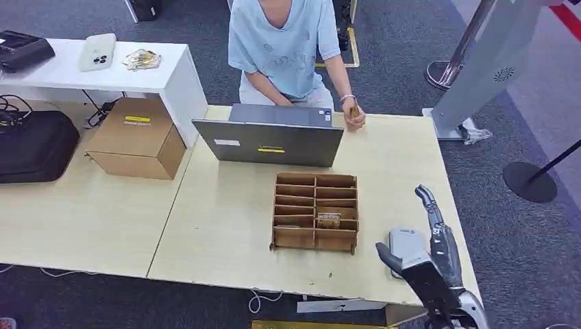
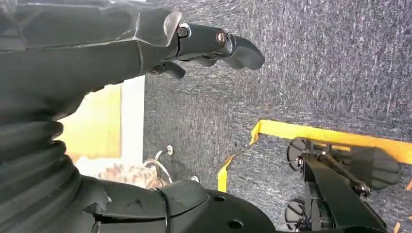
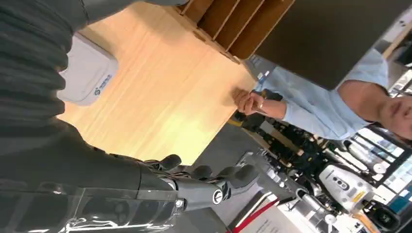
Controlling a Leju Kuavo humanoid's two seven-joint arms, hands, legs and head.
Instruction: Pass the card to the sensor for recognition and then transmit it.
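Observation:
My right hand (image 1: 430,255) is raised over the table's near right corner, fingers straight and thumb apart, holding nothing. Just under and left of it lies the white-grey sensor pad (image 1: 404,245), seen in the right wrist view as a pale pad (image 3: 90,73) on the wood. A brown card (image 1: 328,219) lies in a near-right slot of the cardboard organizer (image 1: 315,179). A person across the table holds a small yellowish thing, perhaps a card, in one hand (image 1: 353,115). My left hand (image 2: 214,46) hangs beside the table over grey carpet, fingers extended and empty.
A grey laptop (image 1: 274,140) stands behind the organizer, its back toward me. A cardboard box (image 1: 137,137) and a black bag (image 1: 34,145) sit on the left of the table. A white side table (image 1: 164,75) carries a phone. A grey kiosk stand (image 1: 486,62) rises at the far right.

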